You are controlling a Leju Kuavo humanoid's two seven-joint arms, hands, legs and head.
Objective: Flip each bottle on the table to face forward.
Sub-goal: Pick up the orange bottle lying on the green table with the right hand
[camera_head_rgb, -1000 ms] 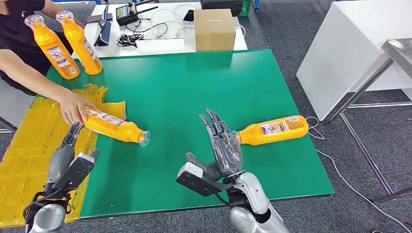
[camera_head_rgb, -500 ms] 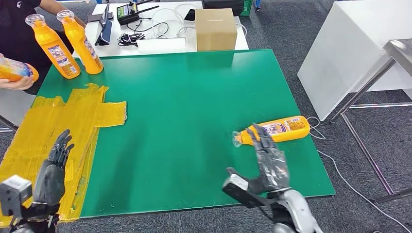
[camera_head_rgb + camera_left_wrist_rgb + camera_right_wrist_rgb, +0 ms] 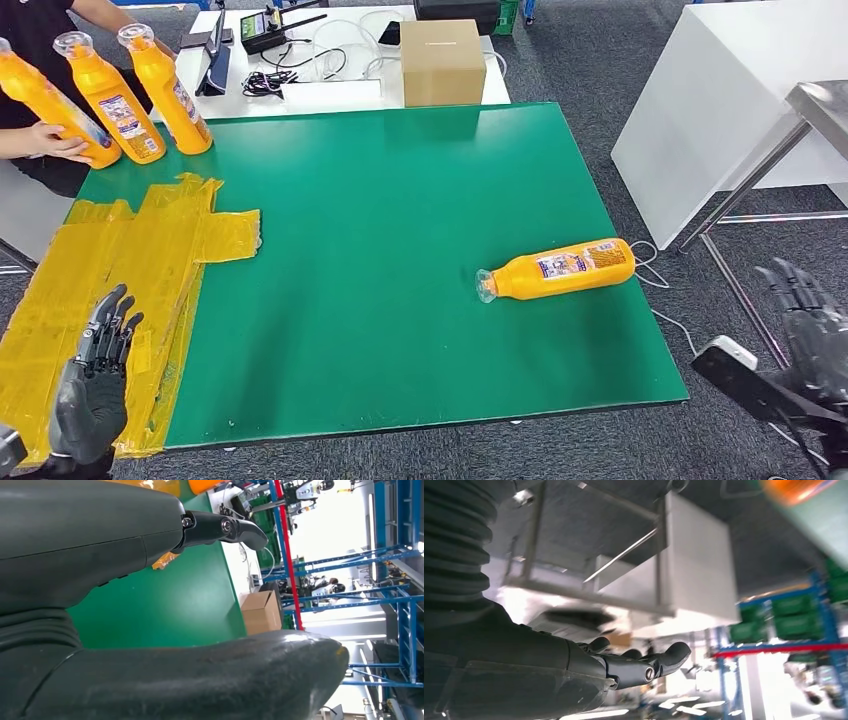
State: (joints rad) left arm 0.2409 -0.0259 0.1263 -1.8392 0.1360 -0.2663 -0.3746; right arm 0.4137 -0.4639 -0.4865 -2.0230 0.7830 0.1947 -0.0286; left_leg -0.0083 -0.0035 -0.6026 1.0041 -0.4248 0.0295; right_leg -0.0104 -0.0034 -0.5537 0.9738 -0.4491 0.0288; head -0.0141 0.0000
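Head view showing: bottle (image 3: 558,269) lying on its side on green table (image 3: 380,200), right part. Left hand (image 3: 92,385) over the yellow tape and right hand (image 3: 812,335) off-table, fingers spread, holding nothing.

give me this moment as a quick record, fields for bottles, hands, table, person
lying bottle: one orange bottle on its side on the green table, right part, cap toward the middle, label up
standing bottles: two upright bottles at the far left corner
person: a person's hand sets a third bottle beside them, tilted
left hand: empty, fingers apart, over the yellow tape
right hand: empty, fingers apart, off the table's right edge
other: cardboard box behind the table
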